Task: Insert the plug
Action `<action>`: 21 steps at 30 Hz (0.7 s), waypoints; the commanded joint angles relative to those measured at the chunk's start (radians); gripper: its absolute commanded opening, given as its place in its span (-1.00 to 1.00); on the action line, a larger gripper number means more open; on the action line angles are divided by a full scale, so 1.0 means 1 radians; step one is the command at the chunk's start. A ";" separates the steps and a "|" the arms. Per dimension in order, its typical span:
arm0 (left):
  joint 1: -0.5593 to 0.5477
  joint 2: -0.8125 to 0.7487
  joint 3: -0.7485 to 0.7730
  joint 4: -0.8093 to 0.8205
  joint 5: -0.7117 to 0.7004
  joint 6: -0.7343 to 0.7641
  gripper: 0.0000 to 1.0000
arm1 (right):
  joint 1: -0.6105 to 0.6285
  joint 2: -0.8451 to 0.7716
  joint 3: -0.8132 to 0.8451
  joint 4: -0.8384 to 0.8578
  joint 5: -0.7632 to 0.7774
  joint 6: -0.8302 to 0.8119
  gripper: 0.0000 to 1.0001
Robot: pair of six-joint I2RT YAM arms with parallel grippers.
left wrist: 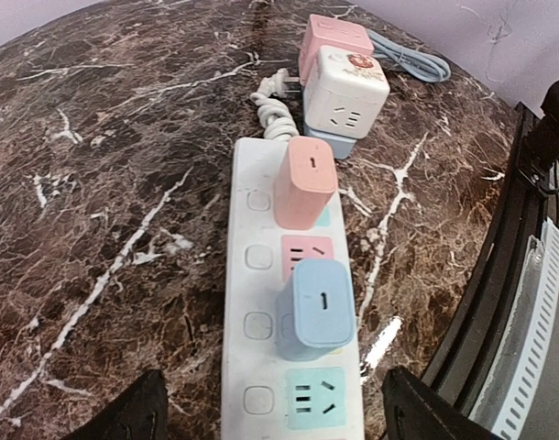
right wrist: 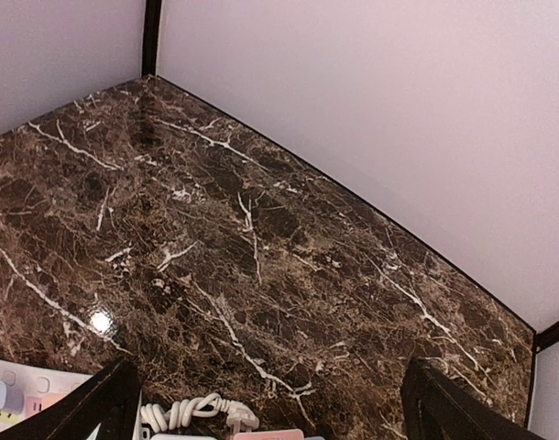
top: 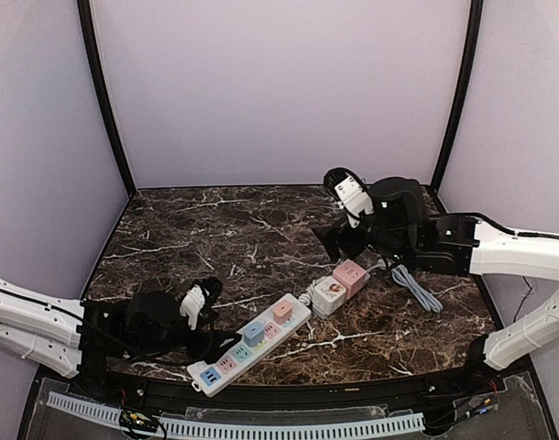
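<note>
Plug [left wrist: 281, 82]: a small white two-prong head lying loose on the marble table [left wrist: 105, 183]. It sits at the end of a bundled white cord [left wrist: 272, 115], just beyond the far end of the power strip [left wrist: 252, 302] and just beside the white cube socket [left wrist: 345, 87]. Its prongs are free and sit in nothing.

Power strip: a pink adapter [left wrist: 304, 183] and a blue adapter [left wrist: 318, 307] stand upright on it and look seated. At least two coloured outlets near them are unfilled.

Pink cube socket [left wrist: 330, 35]: touches the white cube on its far side. A blue-grey cable [left wrist: 408, 55] trails away behind the pair.

Left gripper [left wrist: 272, 403]: low over the near end of the strip, fingers spread wide to either side. There is a gap to the strip on both sides and nothing is held.

Right gripper [right wrist: 270, 394]: raised near the cubes, jaws wide and empty, its camera looking over bare marble.

Progress, as I judge it: if the loose plug is the one meant, insertion has not begun. It has yet to be picked up, aligned and pushed in. Neither gripper is on it.

Hard to make out:
- Which plug and which socket the task means is not settled by the views.
- The adapters' prongs are hidden, so their seating is an inference.
- A pale blue piece shows under the white cube; I cannot tell what it is.
- Both wrist views cut off the fingers at the frame edge.
</note>
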 commanded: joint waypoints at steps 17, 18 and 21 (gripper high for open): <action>-0.015 0.425 0.345 -0.237 0.016 0.048 0.06 | -0.023 -0.286 -0.196 0.158 -0.015 0.098 0.97; -0.015 0.428 0.350 -0.242 0.011 0.048 0.00 | -0.023 -0.288 -0.198 0.160 -0.017 0.097 0.97; -0.015 0.446 0.360 -0.254 -0.006 0.050 -0.12 | -0.023 -0.299 -0.202 0.160 -0.020 0.097 0.97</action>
